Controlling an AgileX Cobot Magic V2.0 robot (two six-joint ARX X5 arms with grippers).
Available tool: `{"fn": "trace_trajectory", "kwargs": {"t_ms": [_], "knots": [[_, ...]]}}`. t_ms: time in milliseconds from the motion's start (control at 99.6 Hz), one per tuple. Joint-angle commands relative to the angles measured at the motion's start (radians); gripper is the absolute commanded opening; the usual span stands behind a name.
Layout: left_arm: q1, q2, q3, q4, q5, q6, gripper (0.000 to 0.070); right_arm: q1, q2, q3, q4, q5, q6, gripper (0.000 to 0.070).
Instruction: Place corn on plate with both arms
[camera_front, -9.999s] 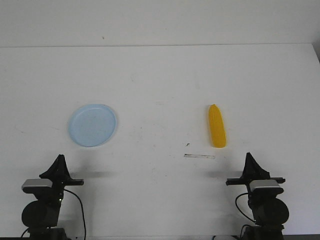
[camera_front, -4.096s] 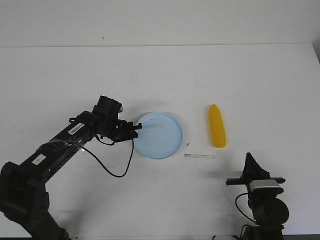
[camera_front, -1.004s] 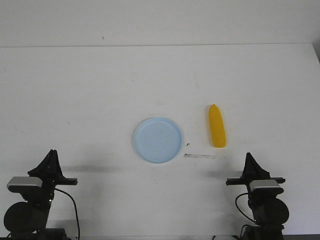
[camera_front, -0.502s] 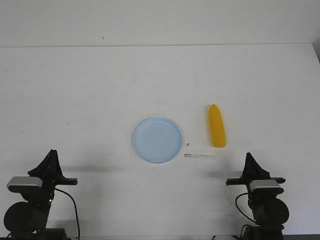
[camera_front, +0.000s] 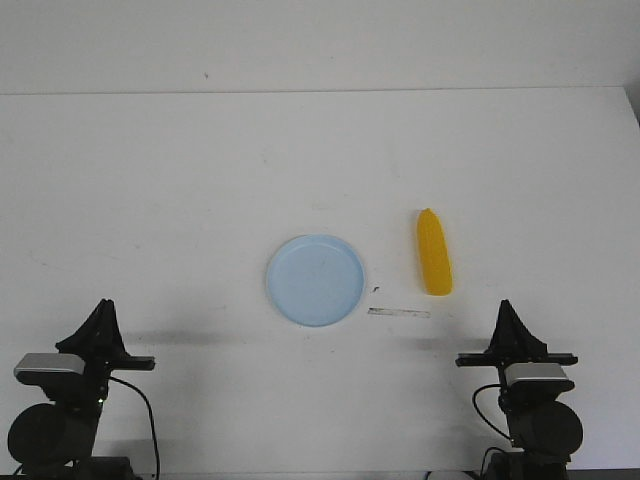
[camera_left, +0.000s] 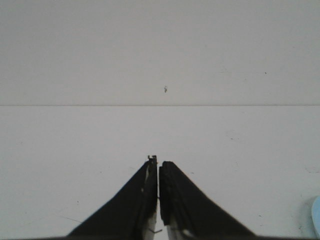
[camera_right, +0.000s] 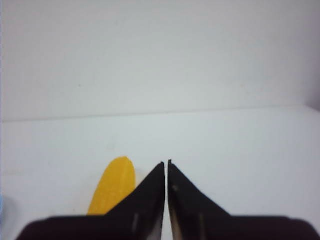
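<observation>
Counter (camera_front: 200, 160), flat matte white, wide and bare on all sides of the two items; far edge meets a pale wall. Round pale-blue shallow plate (camera_front: 315, 280) with low raised rim sits near mid-counter, nothing in it. Bright yellow ribbed corn cob (camera_front: 434, 265) lies flat just right of the plate, apart from it, long axis running near-to-far, tapered tip pointing away from the robot. Thin pale strip (camera_front: 399, 313) lies between plate and corn, nearer the robot. Left black pincer gripper (camera_front: 103, 327) at near-left edge, closed, holding nothing. Right black pincer gripper (camera_front: 513, 325) at near-right edge, closed, holding nothing, corn just ahead.
</observation>
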Motion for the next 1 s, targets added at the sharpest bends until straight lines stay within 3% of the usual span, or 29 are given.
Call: {"fn": "trace_trajectory", "kwargs": {"t_ms": [0, 221, 422, 632, 783, 994], "knots": [[0.0, -0.002, 0.008, 0.016, 0.001, 0.005, 0.0001, 0.011, 0.01, 0.033, -0.007, -0.018, 0.01, 0.0007], [0.0, -0.002, 0.008, 0.016, 0.001, 0.005, 0.0001, 0.078, 0.16, 0.15, -0.025, -0.005, -0.056, 0.0007], [0.0, -0.002, 0.008, 0.016, 0.001, 0.005, 0.0001, 0.153, 0.399, 0.306, -0.062, 0.003, -0.058, 0.0006], [0.0, -0.002, 0.008, 0.016, 0.001, 0.005, 0.0001, 0.229, 0.663, 0.465, -0.067, 0.107, -0.053, 0.0006], [0.0, -0.002, 0.008, 0.016, 0.001, 0.005, 0.0001, 0.271, 0.871, 0.606, -0.124, 0.131, 0.007, 0.0006], [0.0, -0.002, 0.008, 0.016, 0.001, 0.005, 0.0001, 0.311, 1.133, 0.85, -0.34, 0.133, 0.136, 0.0006]]}}
